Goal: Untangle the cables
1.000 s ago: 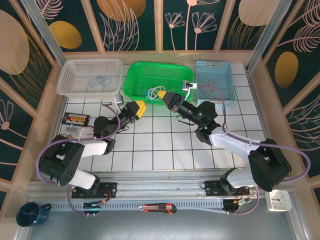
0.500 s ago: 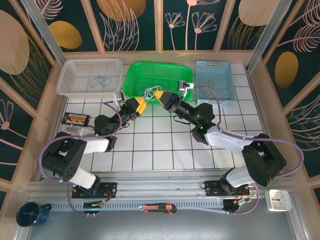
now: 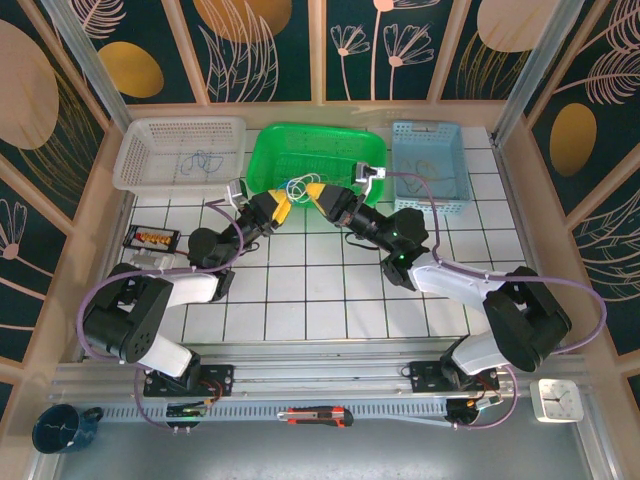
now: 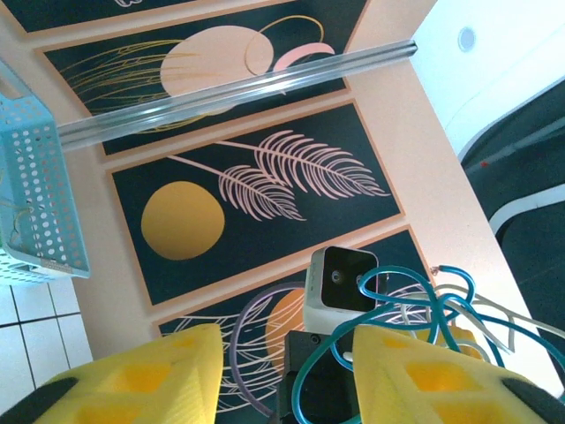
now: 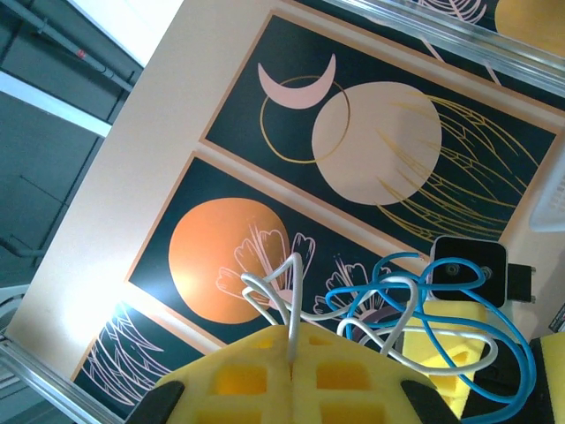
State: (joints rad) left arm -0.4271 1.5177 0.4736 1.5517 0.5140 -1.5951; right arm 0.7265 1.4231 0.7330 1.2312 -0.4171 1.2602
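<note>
The cables (image 3: 298,184) are a small knot of blue and pale grey loops hanging in the air over the front rim of the green basket (image 3: 300,142). My right gripper (image 3: 315,192) is shut on a pale grey cable (image 5: 295,291), which rises from between its yellow pads (image 5: 291,340). Blue loops (image 5: 499,349) dangle just beyond. My left gripper (image 3: 283,206) faces it from the left, a finger's length away. Its yellow fingers (image 4: 132,380) stand apart, open (image 4: 284,353). A blue cable (image 4: 322,362) curves through the gap, close to the right finger.
A white basket (image 3: 135,165) at the back left holds a blue wire. A pale blue basket (image 3: 400,175) at the back right holds a tan one. A dark box (image 3: 150,238) lies left of the arms. A utility knife (image 3: 315,415), mug (image 3: 60,428) and clock (image 3: 557,400) sit at the near edge.
My left gripper has stayed beside the cable knot, its jaws narrowing. The right gripper has carried the knot a little leftward over the basket rim.
</note>
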